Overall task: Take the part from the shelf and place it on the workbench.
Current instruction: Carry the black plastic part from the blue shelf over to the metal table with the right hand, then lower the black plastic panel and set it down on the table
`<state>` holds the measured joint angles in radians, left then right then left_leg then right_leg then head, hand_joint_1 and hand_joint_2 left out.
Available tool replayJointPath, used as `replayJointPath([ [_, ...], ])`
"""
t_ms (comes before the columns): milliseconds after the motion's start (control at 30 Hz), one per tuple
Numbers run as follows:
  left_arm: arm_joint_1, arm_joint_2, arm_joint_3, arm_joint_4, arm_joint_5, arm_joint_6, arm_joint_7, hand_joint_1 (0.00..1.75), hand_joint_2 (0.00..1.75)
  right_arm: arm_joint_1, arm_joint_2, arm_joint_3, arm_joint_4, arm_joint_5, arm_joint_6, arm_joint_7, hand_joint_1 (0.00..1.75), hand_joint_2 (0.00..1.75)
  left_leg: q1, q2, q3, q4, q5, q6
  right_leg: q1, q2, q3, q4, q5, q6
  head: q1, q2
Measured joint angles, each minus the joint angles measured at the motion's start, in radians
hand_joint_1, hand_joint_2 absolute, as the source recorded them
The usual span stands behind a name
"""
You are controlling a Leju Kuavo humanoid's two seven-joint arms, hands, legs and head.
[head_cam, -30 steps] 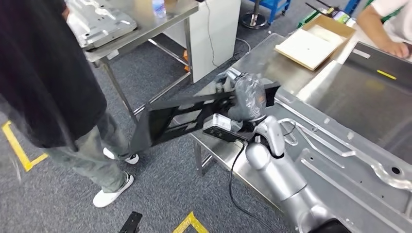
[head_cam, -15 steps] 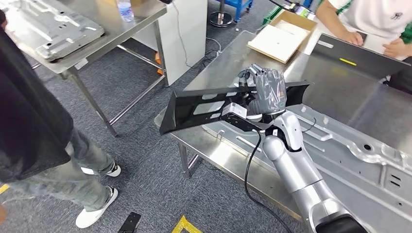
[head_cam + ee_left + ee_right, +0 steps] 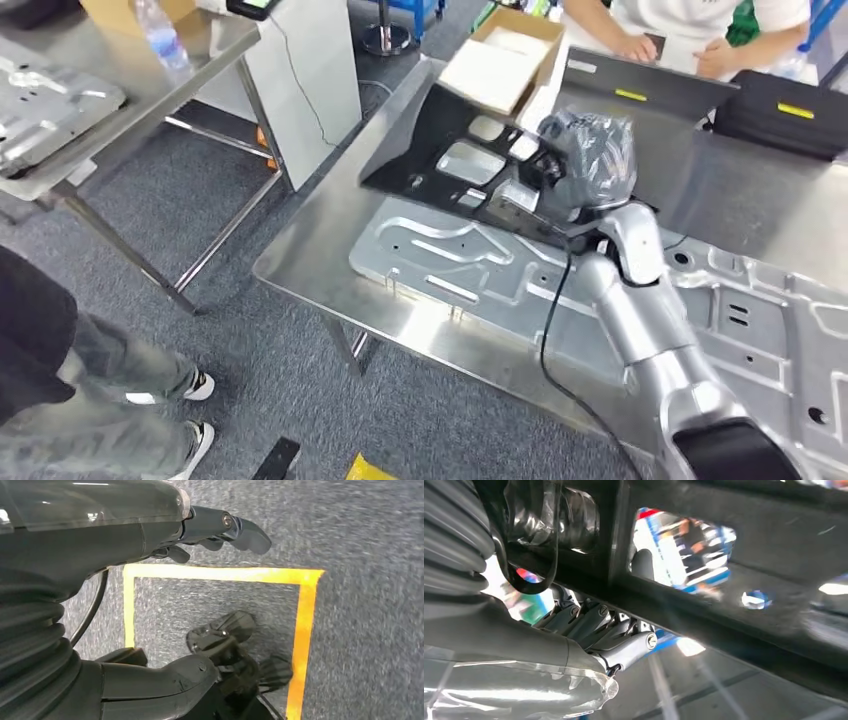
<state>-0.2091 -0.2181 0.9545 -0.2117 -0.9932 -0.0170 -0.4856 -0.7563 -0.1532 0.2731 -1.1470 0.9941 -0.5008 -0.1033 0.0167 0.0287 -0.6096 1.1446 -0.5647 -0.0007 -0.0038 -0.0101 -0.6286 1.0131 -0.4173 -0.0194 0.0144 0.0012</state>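
The part [image 3: 455,150] is flat black with cut-out windows. The right robot hand [image 3: 590,160] on it is dark grey under a shiny clear wrap. The bench [image 3: 330,235] is bare brushed steel, and the pressed panel [image 3: 470,265] lying on it is dull silver. The floor [image 3: 250,400] is speckled grey carpet, marked with yellow tape [image 3: 302,630]. The cardboard box [image 3: 500,60] is tan, white inside.

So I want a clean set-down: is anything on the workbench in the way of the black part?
Yes. The right hand holds the black part over the workbench, where a large silver stamped panel lies directly below and an open cardboard box sits just beyond. The bench's bare edge lies nearer the robot.
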Motion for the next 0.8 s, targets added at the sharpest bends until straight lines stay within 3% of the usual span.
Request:
replayJointPath([
  [67, 0.004, 0.0, -0.001, 0.0, -0.002, -0.001, 0.002, 0.0, 1.75, -0.026, -0.016, -0.012, 0.037, 0.034, -0.004, 0.025, 1.75, 1.75, 0.0, -0.02, -0.071, 0.139, -0.053, -0.001, 0.0, 0.022, 0.0, 0.002, -0.001, -0.004, -0.001, 0.0],
  [100, 0.006, 0.0, -0.002, 0.0, -0.003, 0.0, 0.003, 0.0, 1.75, -0.038, -0.024, -0.019, 0.058, 0.05, -0.006, 0.033, 1.75, 1.75, 0.0, -0.022, -0.093, 0.174, -0.054, 0.0, 0.001, 0.035, 0.0, 0.004, -0.001, -0.004, -0.001, 0.0],
  [133, 0.008, 0.0, -0.003, 0.0, -0.005, 0.0, 0.003, 0.0, 1.75, -0.048, -0.032, -0.026, 0.079, 0.064, -0.011, 0.037, 1.75, 1.75, 0.0, -0.023, -0.096, 0.168, -0.033, 0.002, 0.002, 0.048, 0.0, 0.007, -0.002, -0.004, -0.001, 0.0],
  [233, 0.007, -0.001, -0.008, 0.0, -0.01, -0.009, -0.003, 0.0, 1.75, -0.076, -0.048, -0.048, 0.132, 0.106, -0.041, 0.051, 1.75, 1.75, 0.0, -0.055, -0.024, -0.021, 0.082, 0.017, 0.002, 0.083, -0.003, 0.018, -0.007, 0.002, 0.0, 0.0],
  [300, 0.005, 0.0, -0.012, 0.0, -0.009, -0.024, -0.012, 0.0, 1.75, -0.09, -0.054, -0.059, 0.161, 0.128, -0.066, 0.066, 1.75, 1.75, -0.001, -0.077, 0.008, -0.099, 0.103, 0.024, -0.001, 0.099, -0.01, 0.023, -0.007, 0.012, 0.0, 0.0],
  [367, 0.004, -0.001, -0.016, 0.0, -0.007, -0.039, -0.024, 0.0, 1.75, -0.095, -0.063, -0.071, 0.184, 0.148, -0.083, 0.076, 1.75, 1.75, -0.003, -0.073, 0.014, -0.111, 0.102, 0.028, -0.005, 0.112, -0.015, 0.02, -0.002, 0.026, 0.0, 0.0],
  [400, 0.003, -0.003, -0.019, 0.0, -0.007, -0.045, -0.03, 0.0, 1.75, -0.096, -0.067, -0.076, 0.192, 0.162, -0.091, 0.081, 1.75, 1.75, -0.002, -0.068, 0.016, -0.119, 0.107, 0.033, -0.006, 0.109, -0.016, 0.02, -0.004, 0.032, 0.0, 0.0],
  [467, 0.0, -0.006, -0.025, 0.0, -0.005, -0.053, -0.04, 0.0, 1.75, -0.101, -0.075, -0.082, 0.204, 0.192, -0.108, 0.092, 1.75, 1.75, 0.003, -0.056, 0.023, -0.134, 0.116, 0.044, -0.004, 0.074, -0.035, 0.061, -0.033, 0.044, 0.005, 0.0],
  [533, 0.0, -0.008, -0.027, 0.0, -0.003, -0.056, -0.047, 0.0, 1.75, -0.107, -0.077, -0.085, 0.216, 0.218, -0.121, 0.102, 1.75, 1.75, 0.004, -0.048, 0.026, -0.14, 0.118, 0.048, -0.007, 0.032, -0.088, 0.174, -0.091, 0.055, 0.009, 0.0],
  [567, 0.002, -0.008, -0.028, 0.0, -0.003, -0.056, -0.049, 0.0, 1.75, -0.109, -0.077, -0.086, 0.221, 0.229, -0.125, 0.106, 1.75, 1.75, 0.004, -0.043, 0.026, -0.139, 0.117, 0.048, -0.01, 0.023, -0.118, 0.235, -0.114, 0.06, 0.008, 0.0],
  [600, 0.004, -0.008, -0.028, 0.0, -0.002, -0.056, -0.052, 0.0, 1.75, -0.108, -0.077, -0.087, 0.227, 0.241, -0.126, 0.108, 1.75, 1.75, 0.004, -0.039, 0.026, -0.138, 0.115, 0.047, -0.014, 0.018, -0.138, 0.272, -0.121, 0.064, 0.008, 0.0],
  [633, 0.005, -0.008, -0.029, 0.0, -0.001, -0.057, -0.055, 0.0, 1.75, -0.108, -0.077, -0.087, 0.231, 0.251, -0.127, 0.11, 1.75, 1.75, 0.004, -0.035, 0.027, -0.136, 0.113, 0.045, -0.017, 0.016, -0.141, 0.273, -0.109, 0.067, 0.009, 0.0],
  [700, 0.005, -0.008, -0.029, 0.0, 0.001, -0.058, -0.06, 0.0, 1.75, -0.109, -0.077, -0.087, 0.236, 0.268, -0.127, 0.111, 1.75, 1.75, 0.005, -0.031, 0.032, -0.13, 0.105, 0.04, -0.022, 0.011, -0.088, 0.165, -0.042, 0.069, 0.008, 0.0],
  [767, 0.003, -0.008, -0.029, 0.0, 0.003, -0.059, -0.062, 0.0, 1.75, -0.114, -0.077, -0.087, 0.237, 0.282, -0.126, 0.111, 1.75, 1.75, 0.003, -0.029, 0.034, -0.125, 0.096, 0.03, -0.019, 0.007, -0.027, 0.048, -0.002, 0.063, 0.008, 0.0],
  [800, 0.002, -0.008, -0.03, 0.0, 0.005, -0.059, -0.063, 0.0, 1.75, -0.117, -0.078, -0.086, 0.237, 0.287, -0.125, 0.11, 1.31, 1.31, 0.002, -0.028, 0.034, -0.124, 0.094, 0.025, -0.015, 0.007, -0.013, 0.021, 0.001, 0.058, 0.008, 0.0],
])
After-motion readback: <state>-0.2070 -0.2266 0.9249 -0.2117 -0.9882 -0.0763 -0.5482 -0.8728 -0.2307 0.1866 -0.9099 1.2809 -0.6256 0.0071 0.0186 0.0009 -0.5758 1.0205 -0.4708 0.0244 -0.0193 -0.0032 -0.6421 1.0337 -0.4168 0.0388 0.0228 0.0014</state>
